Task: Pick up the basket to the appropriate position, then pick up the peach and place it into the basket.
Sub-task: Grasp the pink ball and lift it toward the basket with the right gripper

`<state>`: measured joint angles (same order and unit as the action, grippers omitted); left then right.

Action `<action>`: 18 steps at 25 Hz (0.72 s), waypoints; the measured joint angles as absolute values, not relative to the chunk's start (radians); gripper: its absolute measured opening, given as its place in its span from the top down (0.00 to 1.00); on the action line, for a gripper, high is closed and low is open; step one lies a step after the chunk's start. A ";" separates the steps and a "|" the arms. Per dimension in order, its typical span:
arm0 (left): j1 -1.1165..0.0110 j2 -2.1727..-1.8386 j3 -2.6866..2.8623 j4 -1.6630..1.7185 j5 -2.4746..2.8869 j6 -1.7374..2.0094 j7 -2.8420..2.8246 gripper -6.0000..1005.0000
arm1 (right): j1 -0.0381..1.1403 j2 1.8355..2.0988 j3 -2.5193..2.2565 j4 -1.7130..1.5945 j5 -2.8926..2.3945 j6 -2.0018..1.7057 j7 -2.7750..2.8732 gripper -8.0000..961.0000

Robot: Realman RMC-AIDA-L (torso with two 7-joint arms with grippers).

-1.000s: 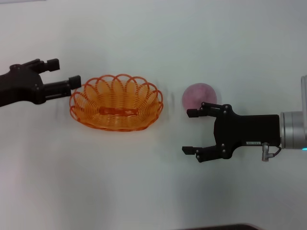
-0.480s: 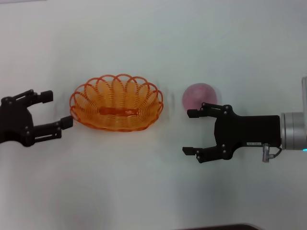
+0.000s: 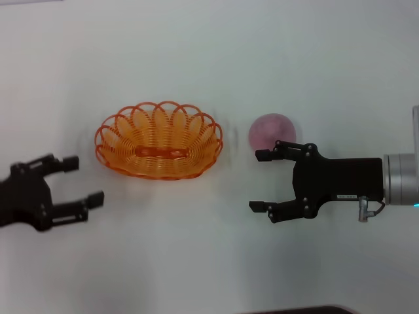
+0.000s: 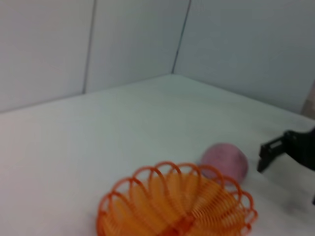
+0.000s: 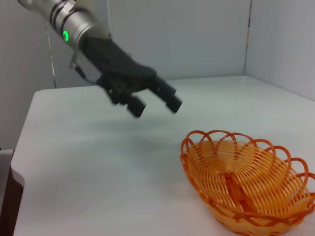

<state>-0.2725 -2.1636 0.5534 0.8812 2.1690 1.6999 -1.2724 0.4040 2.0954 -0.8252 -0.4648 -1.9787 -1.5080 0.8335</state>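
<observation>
The oval orange basket of looped wire (image 3: 158, 139) sits upright on the white worktop (image 3: 209, 255), left of centre in the head view, and it is empty. The round, dull pink-mauve peach (image 3: 272, 130) lies just beside the basket's right end, apart from it, also on the worktop. My right gripper (image 3: 260, 180) hovers with its fingers spread apart and holding nothing; its upper fingertip lies just below the peach in the head view, though I cannot tell whether it touches. My left gripper (image 3: 84, 179) is likewise spread and empty, near the basket's lower left and clear of the rim. I judge the basket step complete and the peach pick not yet begun. The next move calls for shifting the right gripper so both fingers straddle the peach, then closing gently on it.
</observation>
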 joint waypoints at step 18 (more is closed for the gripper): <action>-0.245 -2.169 0.555 0.750 2.224 1.654 -1.085 0.16 | 0.400 2.093 -0.825 -0.465 -1.983 -1.505 0.833 0.02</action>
